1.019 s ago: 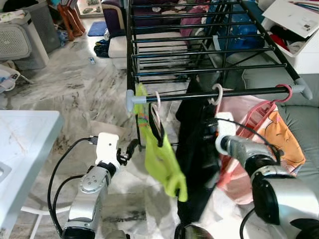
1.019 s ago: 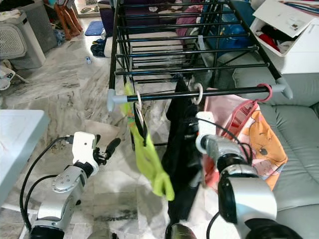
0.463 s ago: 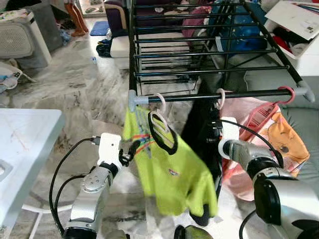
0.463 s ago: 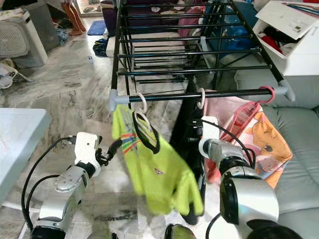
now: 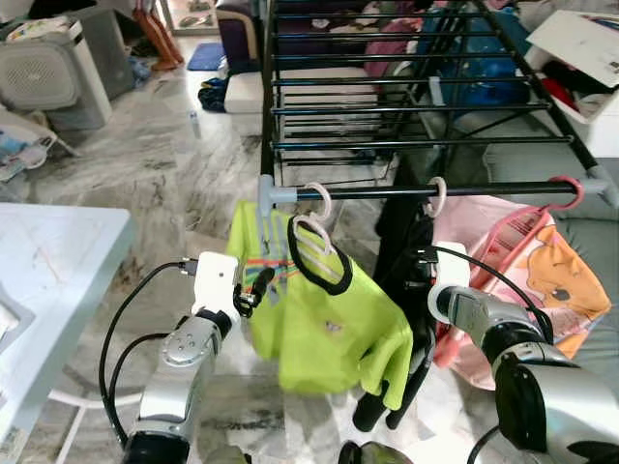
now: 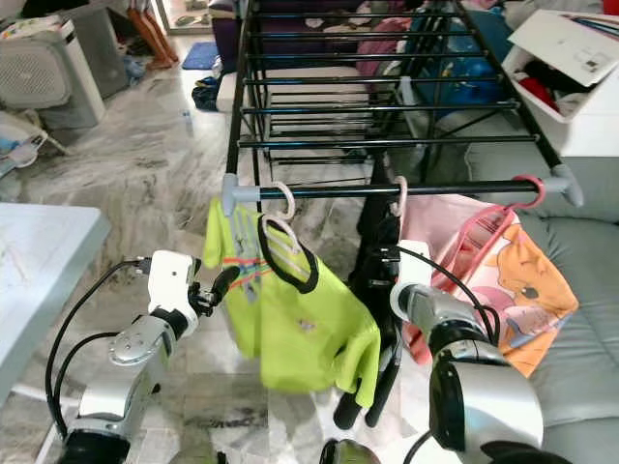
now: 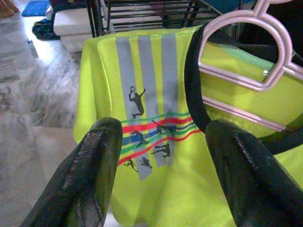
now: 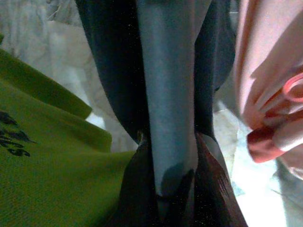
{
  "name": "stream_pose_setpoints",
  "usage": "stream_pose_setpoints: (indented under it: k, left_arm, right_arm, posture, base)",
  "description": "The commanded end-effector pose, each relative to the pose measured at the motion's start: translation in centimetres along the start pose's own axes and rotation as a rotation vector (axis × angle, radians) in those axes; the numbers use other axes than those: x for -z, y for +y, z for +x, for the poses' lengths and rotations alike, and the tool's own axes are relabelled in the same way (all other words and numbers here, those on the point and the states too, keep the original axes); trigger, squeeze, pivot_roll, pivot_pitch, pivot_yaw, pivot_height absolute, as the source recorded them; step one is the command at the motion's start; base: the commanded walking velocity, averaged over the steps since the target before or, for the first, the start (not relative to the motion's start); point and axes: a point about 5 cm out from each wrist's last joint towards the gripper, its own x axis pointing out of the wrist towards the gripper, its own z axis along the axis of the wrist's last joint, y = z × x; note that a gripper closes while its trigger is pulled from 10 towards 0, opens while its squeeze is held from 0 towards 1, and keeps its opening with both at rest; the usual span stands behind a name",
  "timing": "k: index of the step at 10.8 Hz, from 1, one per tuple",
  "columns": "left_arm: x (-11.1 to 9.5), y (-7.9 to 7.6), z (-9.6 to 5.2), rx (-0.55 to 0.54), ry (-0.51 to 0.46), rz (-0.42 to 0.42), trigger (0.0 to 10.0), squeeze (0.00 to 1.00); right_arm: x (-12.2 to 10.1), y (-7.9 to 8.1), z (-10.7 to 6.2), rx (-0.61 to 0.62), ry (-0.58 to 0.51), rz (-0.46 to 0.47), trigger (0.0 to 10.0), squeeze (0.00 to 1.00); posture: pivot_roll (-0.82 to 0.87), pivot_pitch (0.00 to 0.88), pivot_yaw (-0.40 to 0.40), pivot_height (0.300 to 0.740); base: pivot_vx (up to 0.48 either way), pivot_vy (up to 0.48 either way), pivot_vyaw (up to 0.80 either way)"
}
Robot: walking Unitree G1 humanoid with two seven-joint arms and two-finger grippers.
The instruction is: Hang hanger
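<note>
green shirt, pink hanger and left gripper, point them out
green shirt [image 5: 329, 333], left eye view, middle of the chest
pink hanger [image 7: 265, 52], left wrist view, curved shoulder bar
left gripper [image 7: 163, 156], left wrist view, midway between its fingertips

We see a smooth pale pink plastic hanger [image 7: 255, 52] carrying a matt lime-green knit shirt [image 5: 324, 324] with grey printed stripes. The drying rack [image 5: 387, 106] is glossy black metal with grey plastic end caps. The floor [image 5: 145, 164] is polished veined marble. The left tool's fingers [image 7: 94, 175] look scuffed matt black.
</note>
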Motion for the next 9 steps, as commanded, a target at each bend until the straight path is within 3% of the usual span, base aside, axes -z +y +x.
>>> stream_pose_setpoints:
  k: [1, 2, 6, 9]
  left_arm:
    - [-0.3, 0.1, 0.3, 0.001, -0.008, 0.016, 10.0, 0.00]
    - [-0.4, 0.1, 0.5, 0.003, -0.010, 0.016, 10.0, 0.00]
    - [-1.0, 0.1, 1.0, 0.013, -0.030, 0.016, 10.0, 0.00]
    - [-0.2, 0.7, 0.1, 0.011, -0.004, 0.073, 10.0, 0.00]
  right_arm:
    - [0.4, -0.4, -0.1, 0.016, -0.009, 0.030, 10.0, 0.00]
    - [0.5, -0.5, -0.1, 0.031, -0.026, 0.041, 10.0, 1.00]
    - [-1.9, -1.2, -0.8, 0.098, -0.231, -0.083, 10.0, 1.00]
    - [-1.2, -1.4, -2.0, 0.104, -0.325, -0.198, 10.0, 1.00]
  posture:
    - [0.01, 0.000, 0.004, 0.740]
    - [0.00, 0.000, 0.010, 0.740]
    - [-0.01, 0.000, 0.049, 0.740]
    - [-0.04, 0.000, 0.085, 0.740]
  base:
    - [0.000, 0.000, 0.00]
    - [0.000, 0.000, 0.00]
    - [0.000, 0.000, 0.00]
    - [0.000, 0.000, 0.00]
